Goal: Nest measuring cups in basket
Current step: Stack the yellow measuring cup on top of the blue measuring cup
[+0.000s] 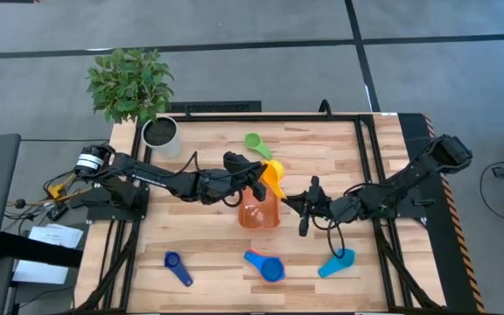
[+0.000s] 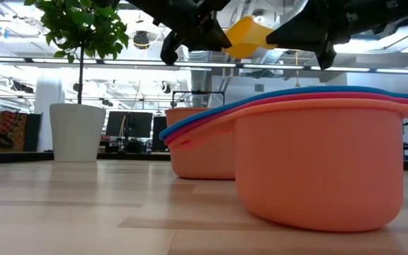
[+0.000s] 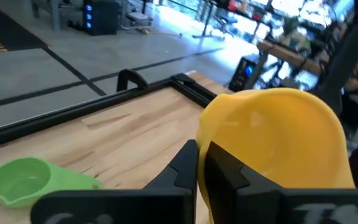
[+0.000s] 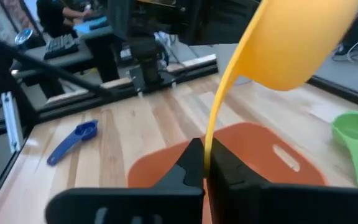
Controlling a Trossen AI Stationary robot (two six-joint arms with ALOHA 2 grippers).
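Right now you have the yellow plastic measuring cup [image 1: 273, 175] held in the air above the orange rectangular plastic basket [image 1: 259, 213] on the bench, probably a handover, with the left gripper [image 1: 250, 175] clamped on its rim and the right gripper [image 4: 207, 163] closed on its flat handle.

Floor: grey, crossed by dark lines [image 1: 234, 44]
Table: pale wood planks [image 1: 199, 232], black frame
Plant: leafy green [image 1: 129, 83], white round pot [image 1: 159, 131], at the table's far left corner
Background: monitors [image 2: 129, 126], bright ceiling lights, desks with a keyboard [image 4: 58, 46]
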